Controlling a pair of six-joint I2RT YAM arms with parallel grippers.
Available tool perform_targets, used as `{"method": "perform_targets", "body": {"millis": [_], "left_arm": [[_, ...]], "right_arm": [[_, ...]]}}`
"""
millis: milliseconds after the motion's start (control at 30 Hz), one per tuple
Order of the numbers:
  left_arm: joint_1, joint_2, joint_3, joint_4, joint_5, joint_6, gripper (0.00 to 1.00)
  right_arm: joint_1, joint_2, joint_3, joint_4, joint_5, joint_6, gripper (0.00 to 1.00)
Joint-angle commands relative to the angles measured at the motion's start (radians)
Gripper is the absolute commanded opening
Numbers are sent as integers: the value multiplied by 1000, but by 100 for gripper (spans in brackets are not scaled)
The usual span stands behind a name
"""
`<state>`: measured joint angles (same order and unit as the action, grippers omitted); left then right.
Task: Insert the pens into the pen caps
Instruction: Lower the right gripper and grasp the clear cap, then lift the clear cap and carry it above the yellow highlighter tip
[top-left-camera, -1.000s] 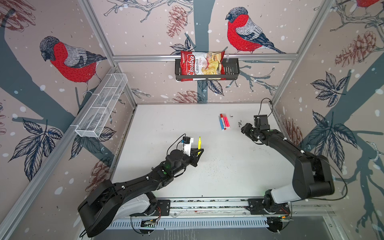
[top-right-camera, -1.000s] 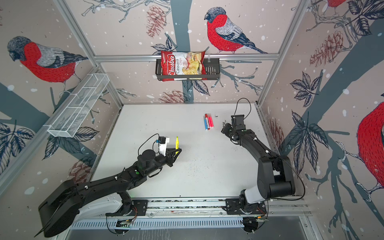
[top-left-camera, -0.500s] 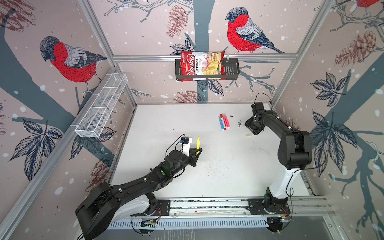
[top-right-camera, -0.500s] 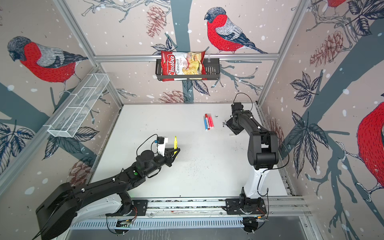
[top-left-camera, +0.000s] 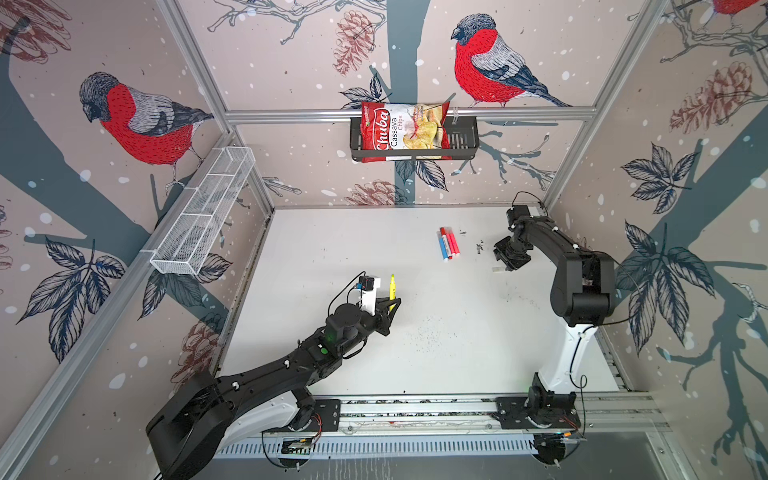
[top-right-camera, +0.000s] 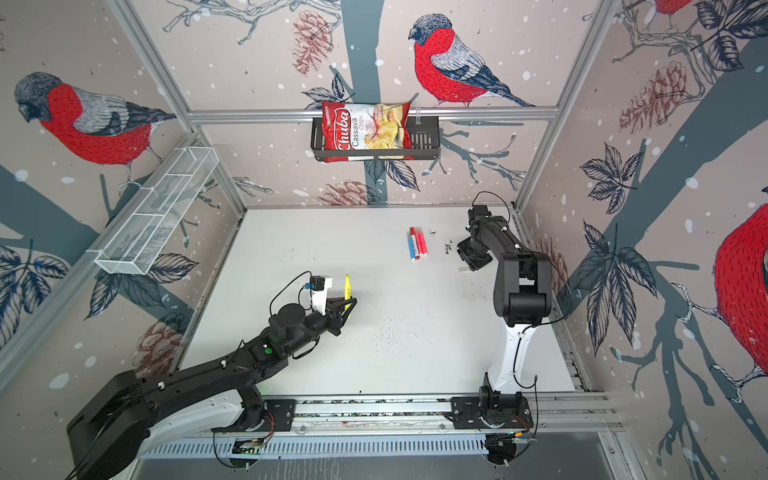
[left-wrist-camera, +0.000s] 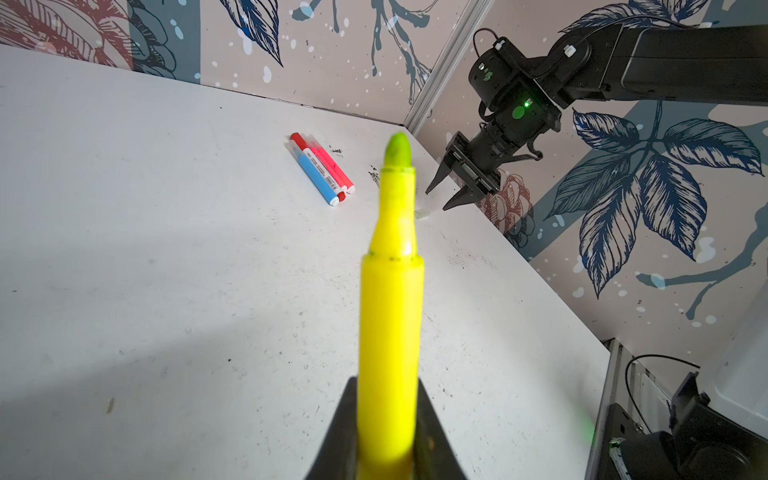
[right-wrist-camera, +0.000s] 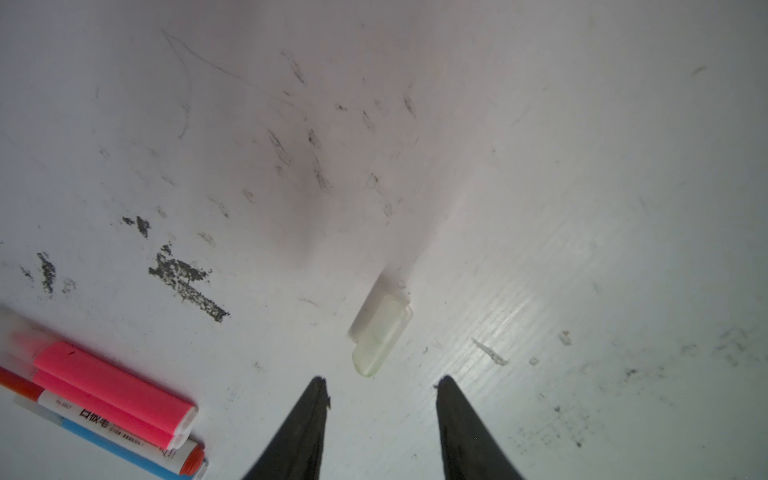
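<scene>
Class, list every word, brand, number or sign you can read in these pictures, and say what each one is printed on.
"Chuba": brand name in white script on the red part of the chip bag, which sits in the black basket.
"Cassava Chips": on the same bag, beside the brand.
Smaller print on the bag: too small to read.
Label on the white-bodied pen: a short code and larger characters, too blurred to read.
</scene>
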<state>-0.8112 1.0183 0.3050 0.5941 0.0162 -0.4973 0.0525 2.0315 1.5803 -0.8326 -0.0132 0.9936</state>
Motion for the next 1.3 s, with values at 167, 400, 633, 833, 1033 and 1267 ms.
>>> {"method": "perform_targets", "body": {"millis": [167, 400, 633, 833, 1033, 1267], "left_arm": [[1, -31, -1, 7, -21, 19, 13], [0, -65, -17, -5, -41, 16, 14], [0, -70, -20, -9, -48, 19, 14], [0, -77, -24, -7, -53, 17, 14], [1, -81, -21, -11, -53, 19, 14], [0, -89, -12, -31, -47, 28, 14]], "right_arm": [[-6, 84, 52, -58, -23, 23, 39], [-9, 114, 65, -55, -18, 42, 38], [-15, 161, 88, -66, -19, 39, 36], [-13, 148, 44, -34, -18, 36, 25], [-5, 83, -24, 29, -50, 20, 12], [58, -78, -49, 120, -108, -56, 3]]}}
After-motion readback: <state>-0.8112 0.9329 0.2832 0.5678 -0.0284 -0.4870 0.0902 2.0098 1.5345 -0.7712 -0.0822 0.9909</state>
